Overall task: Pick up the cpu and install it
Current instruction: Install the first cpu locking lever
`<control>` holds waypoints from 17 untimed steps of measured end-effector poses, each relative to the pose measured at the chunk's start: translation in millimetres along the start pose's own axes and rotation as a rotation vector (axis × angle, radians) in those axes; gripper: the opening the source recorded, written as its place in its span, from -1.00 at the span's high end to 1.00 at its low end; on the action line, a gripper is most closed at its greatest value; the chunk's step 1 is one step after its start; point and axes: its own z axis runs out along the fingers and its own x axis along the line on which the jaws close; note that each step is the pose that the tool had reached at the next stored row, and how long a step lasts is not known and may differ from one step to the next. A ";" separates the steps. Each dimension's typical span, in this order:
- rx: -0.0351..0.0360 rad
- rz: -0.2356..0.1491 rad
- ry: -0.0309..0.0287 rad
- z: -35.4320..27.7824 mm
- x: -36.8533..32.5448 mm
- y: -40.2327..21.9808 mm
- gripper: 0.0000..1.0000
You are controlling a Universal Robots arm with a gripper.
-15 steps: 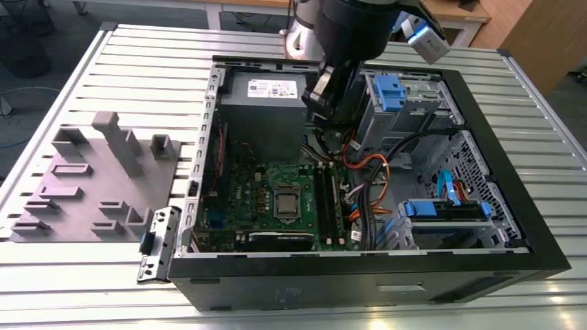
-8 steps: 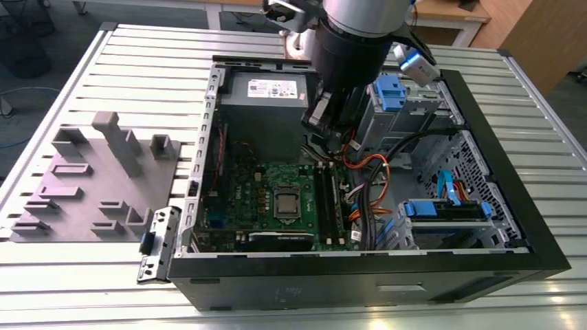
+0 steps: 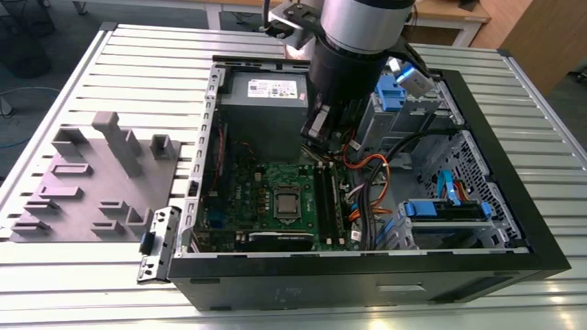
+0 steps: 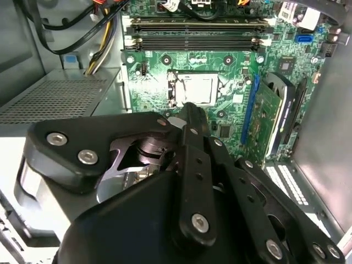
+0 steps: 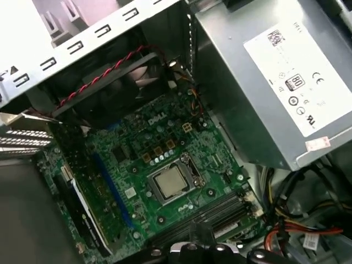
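Note:
The cpu (image 3: 287, 200) lies flat in its socket in the middle of the green motherboard (image 3: 252, 192), silver top up, inside the open computer case. Both wrist views show the cpu (image 4: 197, 89) (image 5: 169, 181) framed by the socket's metal bracket. My gripper (image 3: 323, 137) hangs inside the case above the board, toward the power supply side, clear of the cpu. In the second wrist view the black gripper (image 4: 190, 113) points toward the cpu with a gap between them. A dark edge of the gripper (image 5: 203, 250) shows in the first wrist view.
A grey power supply (image 3: 261, 89) sits at the case's far end. Memory sticks (image 3: 328, 199) and orange and black cables (image 3: 367, 172) run beside the socket. An expansion card (image 4: 275, 121) stands at the board's edge. A grey block tray (image 3: 92, 185) lies outside, on the exterior view's left.

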 end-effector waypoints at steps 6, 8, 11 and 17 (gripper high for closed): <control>0.0005 -0.016 0.0009 10.9 1.5 -1.7 0.79; 0.0007 -0.021 0.0013 14.5 1.9 -2.1 0.79; 0.0009 -0.027 0.0014 19.7 2.1 -2.6 0.79; 0.0009 -0.030 0.0019 22.1 2.1 -2.8 0.79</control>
